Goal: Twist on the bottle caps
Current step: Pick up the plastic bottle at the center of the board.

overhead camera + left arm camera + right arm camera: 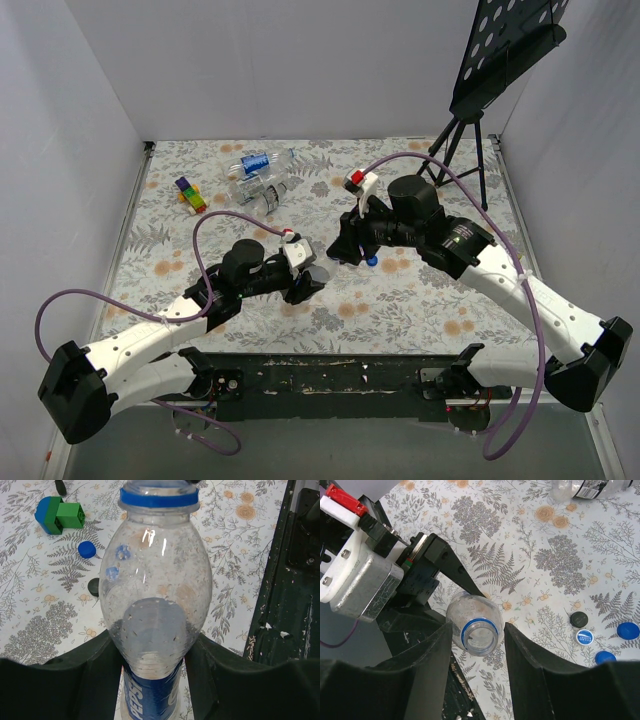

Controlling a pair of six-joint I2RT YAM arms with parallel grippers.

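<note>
My left gripper (154, 639) is shut on the body of a clear Pepsi bottle (152, 580), just above its blue label. The bottle's mouth (480, 636) has a blue ring and no cap. My right gripper (477, 628) hangs over that mouth, open, one finger on each side, with nothing in it. Four loose bottle caps lie on the table: a black one (578, 619), a pale one (585, 637) and two blue ones (628, 630) (605, 657). In the top view the two grippers (300, 285) (350, 245) meet mid-table.
More clear bottles (258, 175) lie at the back left, next to multicoloured toy blocks (190, 193). A green-and-blue block (57, 515) sits near the caps. A black music stand (480, 90) rises at the back right. White walls enclose the flowered table (400, 310).
</note>
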